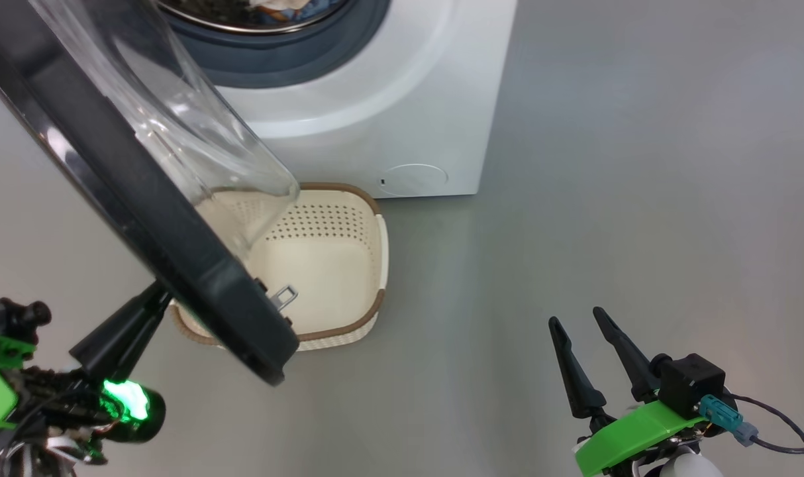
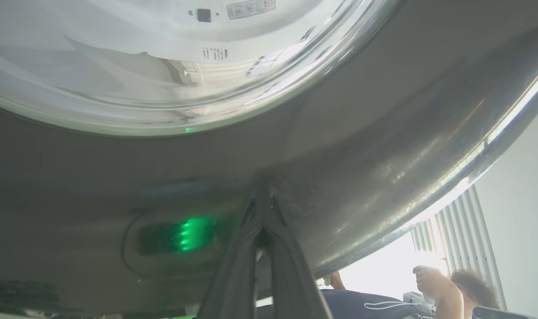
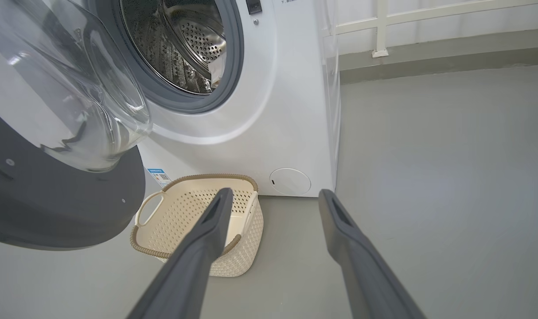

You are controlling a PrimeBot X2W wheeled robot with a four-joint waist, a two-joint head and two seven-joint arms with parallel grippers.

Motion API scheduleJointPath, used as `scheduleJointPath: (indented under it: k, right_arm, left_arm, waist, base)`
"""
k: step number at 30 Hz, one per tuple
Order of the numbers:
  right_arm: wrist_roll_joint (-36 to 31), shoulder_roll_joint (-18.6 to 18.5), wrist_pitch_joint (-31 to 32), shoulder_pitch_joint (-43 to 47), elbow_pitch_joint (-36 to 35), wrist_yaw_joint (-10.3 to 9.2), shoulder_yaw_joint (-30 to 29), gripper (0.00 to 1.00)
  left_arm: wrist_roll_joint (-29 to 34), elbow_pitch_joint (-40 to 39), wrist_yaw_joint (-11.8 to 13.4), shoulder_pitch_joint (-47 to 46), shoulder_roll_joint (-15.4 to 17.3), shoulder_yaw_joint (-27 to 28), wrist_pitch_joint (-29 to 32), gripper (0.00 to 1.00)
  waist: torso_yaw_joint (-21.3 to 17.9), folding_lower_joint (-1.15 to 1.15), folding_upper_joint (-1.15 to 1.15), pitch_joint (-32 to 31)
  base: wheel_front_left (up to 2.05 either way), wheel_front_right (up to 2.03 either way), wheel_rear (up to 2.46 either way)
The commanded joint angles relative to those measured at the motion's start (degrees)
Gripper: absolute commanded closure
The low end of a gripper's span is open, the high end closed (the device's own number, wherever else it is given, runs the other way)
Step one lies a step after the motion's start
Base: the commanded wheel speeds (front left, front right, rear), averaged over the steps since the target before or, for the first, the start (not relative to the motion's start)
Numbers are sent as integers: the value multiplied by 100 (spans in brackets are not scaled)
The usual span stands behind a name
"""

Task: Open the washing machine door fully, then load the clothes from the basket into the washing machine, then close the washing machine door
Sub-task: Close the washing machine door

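- Washing machine door (image 1: 137, 199), large and round, with a wide glossy black rim and a bulging clear glass bowl: stands swung out from the front, partway open, overhanging the basket. A small metal latch hook (image 1: 283, 296) juts from its free edge.
- Handling, door: likely rigid and fairly heavy, turning only on its hinge. The glossy rim looks slippery, so a flat push should serve better than a pinch. Best contact is probably the black rim near the free edge, far from the hinge. The glass bowl is best avoided.
- Washing machine (image 1: 375, 119), a big white boxy front-loader with a grey-blue seal: its mouth is uncovered, and dark and pale fabric (image 1: 243, 10) shows inside the drum.
- Basket (image 1: 329, 222), small, rectangular, cream perforated plastic with a brown woven-look rim: on the grey floor (image 1: 574, 165) just before the machine, nothing seen inside it. It is probably light and stiff.
- Left gripper (image 2: 262, 197): jaws fully closed, gripping nothing, tips laid against the door's black outer face.
- Right gripper (image 1: 575, 315): jaws spread wide, empty, hanging over bare floor well apart from the door.
- Stage, as judged: loading looks done and closing the door is in hand.
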Motion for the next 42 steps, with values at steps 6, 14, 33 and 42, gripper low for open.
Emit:
scheduleJointPath:
  k: [6, 14, 33, 42]
  right_arm:
    - [65, 44, -27, -87, -172, 9, 164, 0]
    - [115, 44, -27, -95, -167, 9, 246, 0]
    - [297, 44, -27, -256, -154, 9, 327, 0]
    - [313, 44, -27, -245, -148, 9, 242, 0]
  left_arm:
    - [-137, 103, -235, -404, 46, -136, -251, 100]
    - [-182, 274, -345, -765, 34, -499, -850, 100]
    - [327, 485, -351, -1635, 33, -871, -2341, 100]
    - [417, 402, -351, -1370, 33, -826, -2557, 100]
  waist:
    - [-448, 0, 0, 103]
    - [-746, 0, 0, 136]
    - [-1243, 0, 0, 325]
    - [-1080, 0, 0, 137]
  base:
    - [0, 0, 0]
    - [0, 0, 0]
    - [0, 0, 0]
    - [0, 0, 0]
